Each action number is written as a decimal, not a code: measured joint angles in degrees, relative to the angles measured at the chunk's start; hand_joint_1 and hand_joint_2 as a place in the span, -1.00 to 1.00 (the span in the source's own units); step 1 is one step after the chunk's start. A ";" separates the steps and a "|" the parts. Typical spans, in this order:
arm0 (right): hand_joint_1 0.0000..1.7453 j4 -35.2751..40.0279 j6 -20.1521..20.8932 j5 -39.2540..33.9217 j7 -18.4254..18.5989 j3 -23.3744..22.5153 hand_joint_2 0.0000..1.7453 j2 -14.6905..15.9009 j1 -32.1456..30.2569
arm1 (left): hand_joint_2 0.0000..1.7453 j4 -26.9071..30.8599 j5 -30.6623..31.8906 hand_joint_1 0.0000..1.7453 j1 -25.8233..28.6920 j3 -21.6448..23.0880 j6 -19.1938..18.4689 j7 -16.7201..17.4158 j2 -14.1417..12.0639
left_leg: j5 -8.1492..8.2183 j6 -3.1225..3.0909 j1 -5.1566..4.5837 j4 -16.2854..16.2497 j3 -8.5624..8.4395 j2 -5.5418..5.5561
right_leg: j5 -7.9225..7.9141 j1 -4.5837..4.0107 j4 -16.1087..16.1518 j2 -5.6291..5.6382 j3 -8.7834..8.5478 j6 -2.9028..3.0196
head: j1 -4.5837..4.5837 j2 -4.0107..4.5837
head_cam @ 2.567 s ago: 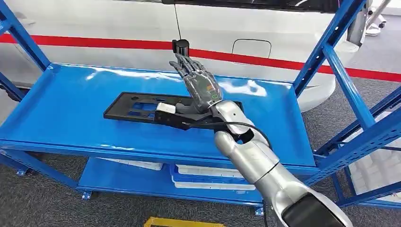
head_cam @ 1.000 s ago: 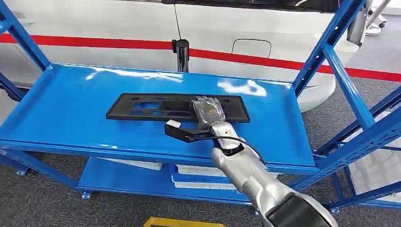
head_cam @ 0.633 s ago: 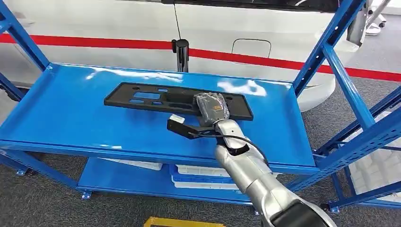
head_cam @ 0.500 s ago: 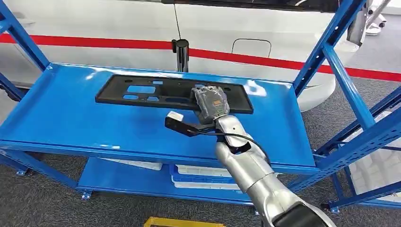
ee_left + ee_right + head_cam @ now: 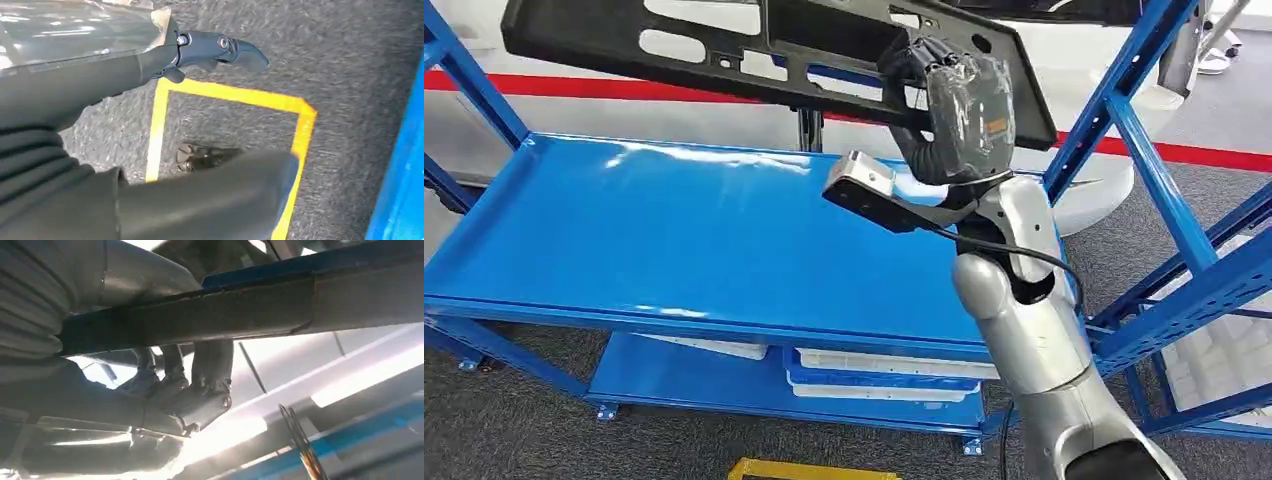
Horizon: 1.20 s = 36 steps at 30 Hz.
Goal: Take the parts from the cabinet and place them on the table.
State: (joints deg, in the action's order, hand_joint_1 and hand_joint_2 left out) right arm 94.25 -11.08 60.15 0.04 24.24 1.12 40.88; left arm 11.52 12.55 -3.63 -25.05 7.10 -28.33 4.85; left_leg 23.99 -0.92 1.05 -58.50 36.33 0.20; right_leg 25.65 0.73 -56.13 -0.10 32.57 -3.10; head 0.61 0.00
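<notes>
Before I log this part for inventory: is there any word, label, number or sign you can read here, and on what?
No readable text.
The orange patch on the back of the right hand: too small and blurred to read.
The long black plastic panel that it grips: no label or number shows.
The blue shelf, white trays below it, yellow floor marking: no writing.

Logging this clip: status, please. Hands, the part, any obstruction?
Right hand grips the black panel, held above the blue shelf. Left hand hangs over the floor, holding nothing. Blue upright stands close to the panel's right end.
</notes>
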 joint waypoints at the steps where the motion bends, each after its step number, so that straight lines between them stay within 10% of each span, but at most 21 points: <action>1: 1.00 0.44 0.00 -0.33 -0.02 0.09 1.00 0.35 0.20 | 1.00 0.02 0.15 -1.00 0.00 0.17 0.20 0.00 0.07 | 0.00 0.00 0.00 0.00 0.00 -0.02 | -0.01 0.00 0.00 0.01 0.01 -0.01 | 0.00 0.00; 9: 1.00 1.40 -0.07 -12.75 -3.23 1.01 1.00 1.05 0.12 | 1.00 0.00 -1.86 -1.00 -0.09 0.04 -3.72 3.59 0.55 | 0.00 0.00 0.03 0.00 0.00 -0.01 | -0.01 -0.01 -0.02 0.00 -0.01 -0.02 | 0.00 0.00; 16: 1.00 1.27 3.06 -26.98 -4.44 1.53 1.00 -0.13 -0.75 | 1.00 0.00 -1.77 -1.00 -0.21 -1.23 -1.95 9.37 0.59 | -0.29 -1.67 -0.42 0.57 -0.36 -0.09 | 0.16 0.80 -0.21 -0.01 -0.15 -1.30 | -0.02 0.00; 20: 1.00 0.37 4.22 -32.03 -4.44 1.42 1.00 -0.15 -1.26 | 1.00 0.00 -1.84 -1.00 -0.35 -2.19 -0.88 10.99 0.70 | -0.62 -2.18 -0.54 0.81 -0.44 -0.13 | 7.52 0.94 -14.48 0.03 6.18 0.57 | -0.13 0.00; 22: 1.00 -0.22 4.37 -33.50 -4.44 1.40 1.00 -0.15 -1.90 | 1.00 0.00 -2.03 -1.00 -0.34 -2.60 -0.59 11.63 0.72 | -0.64 -2.18 -0.79 0.79 -0.33 -0.01 | 8.48 0.60 -19.15 0.09 8.11 0.20 | -0.13 0.00; 26: 1.00 -0.98 4.90 -36.45 -4.50 1.27 1.00 -0.53 -2.03 | 1.00 0.00 -2.47 -1.00 -0.34 -3.37 -0.48 12.81 0.74 | -0.90 -1.67 -0.89 0.54 -0.26 0.09 | 2.86 0.61 -2.32 0.05 -1.30 -0.81 | -0.20 0.00; 31: 1.00 -1.45 4.92 -37.53 -4.50 0.57 1.00 -1.16 -2.00 | 1.00 0.00 -2.78 -1.00 -0.35 -4.11 -0.33 13.29 0.72 | -1.90 0.33 -1.06 0.72 0.33 0.35 | 1.45 0.56 -1.37 0.41 -0.81 1.90 | -0.02 0.00; 36: 1.00 -1.99 4.90 -37.92 -4.41 0.31 1.00 -1.77 -1.85 | 1.00 0.00 -2.78 -1.00 -0.35 -4.37 -0.46 13.49 0.66 | 9.89 1.99 -0.16 -15.38 5.63 0.02 | -0.28 0.55 -1.43 0.01 0.96 3.86 | 0.17 0.00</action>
State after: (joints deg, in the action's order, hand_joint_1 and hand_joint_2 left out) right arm 92.26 -6.19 22.23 -4.37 24.55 -0.66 39.04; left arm 11.52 9.77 -3.98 -29.42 6.64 -14.84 5.51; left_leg 33.88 1.07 0.89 -73.88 41.96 0.22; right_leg 25.37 1.28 -57.56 -0.09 33.53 0.76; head 0.79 0.00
